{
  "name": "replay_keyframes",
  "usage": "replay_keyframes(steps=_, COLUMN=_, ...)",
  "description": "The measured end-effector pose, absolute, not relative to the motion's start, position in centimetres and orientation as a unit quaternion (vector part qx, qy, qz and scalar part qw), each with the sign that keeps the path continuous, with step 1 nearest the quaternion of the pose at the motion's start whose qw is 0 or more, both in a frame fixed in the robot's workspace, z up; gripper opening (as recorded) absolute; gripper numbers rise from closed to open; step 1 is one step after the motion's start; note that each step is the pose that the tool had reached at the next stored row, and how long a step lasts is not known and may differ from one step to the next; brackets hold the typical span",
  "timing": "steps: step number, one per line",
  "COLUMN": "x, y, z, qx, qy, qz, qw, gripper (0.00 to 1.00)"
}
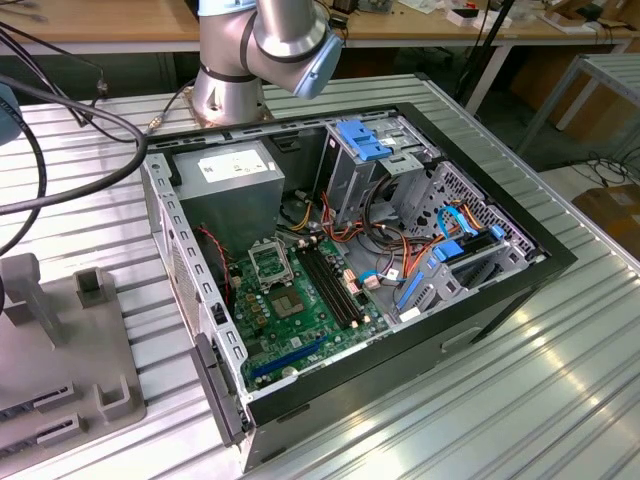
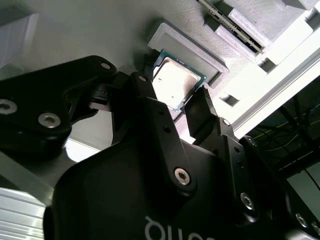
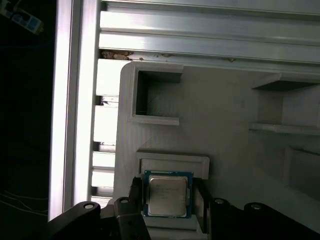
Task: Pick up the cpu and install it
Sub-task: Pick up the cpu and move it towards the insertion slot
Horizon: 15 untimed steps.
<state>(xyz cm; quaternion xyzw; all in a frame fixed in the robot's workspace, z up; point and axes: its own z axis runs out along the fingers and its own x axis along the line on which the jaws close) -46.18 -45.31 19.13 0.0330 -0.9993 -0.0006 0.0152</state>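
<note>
Status rn: cpu (image 3: 167,196) lies flat in its pocket of the grey holder (image 3: 225,100) on the tabletop (image 3: 200,30). Tool (image 3: 167,189) sits around it in the first wrist view, fingers apart, one each side & v close to the chip's edges.

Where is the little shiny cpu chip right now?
In both wrist views the cpu lies flat in a shallow frame on the grey holder tray, next to a deeper square pocket in that same tray.
</note>
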Motion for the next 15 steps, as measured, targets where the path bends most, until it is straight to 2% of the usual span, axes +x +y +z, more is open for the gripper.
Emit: replay_keyframes(steps=15, x=-46.16, y=-45.31, z=19.25, qx=0.033, qy=-0.999, qz=-0.001, qw=0.015, gripper=0.53)
